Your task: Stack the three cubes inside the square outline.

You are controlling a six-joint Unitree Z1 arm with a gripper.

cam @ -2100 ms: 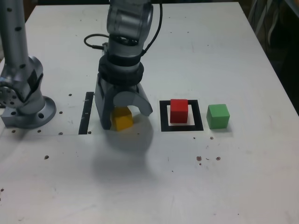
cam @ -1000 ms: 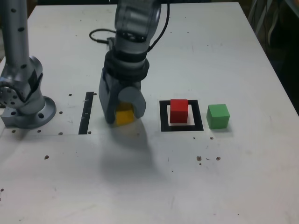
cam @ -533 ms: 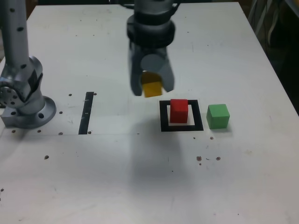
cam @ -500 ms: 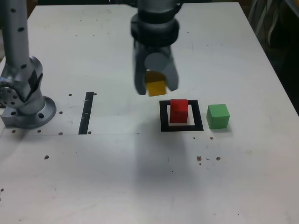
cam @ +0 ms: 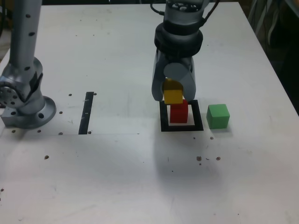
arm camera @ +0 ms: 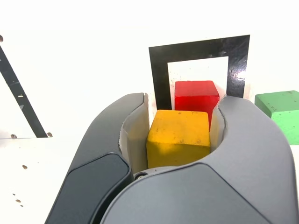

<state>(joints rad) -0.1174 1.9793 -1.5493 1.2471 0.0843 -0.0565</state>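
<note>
My gripper [cam: 173, 95] is shut on the yellow cube [cam: 173, 96] and holds it in the air, just above the red cube [cam: 179, 113]. The red cube stands inside the square outline [cam: 164, 123]. In the wrist view the yellow cube [arm camera: 178, 135] sits clamped between both fingers, with the red cube [arm camera: 196, 94] and the square outline [arm camera: 159, 65] beyond it. The green cube [cam: 217, 115] rests on the table just outside the outline, on the exterior view's right; it shows as the green cube [arm camera: 280, 108] in the wrist view too.
A narrow black strip [cam: 86, 113] lies on the white table toward the exterior view's left. The arm's grey base [cam: 25, 100] stands at the far left. Small dark specks [cam: 207, 158] dot the table in front of the outline.
My gripper shut on the yellow cube beside the black strip, lifted it, and carried it toward the exterior view's right until it hangs over the red cube.
</note>
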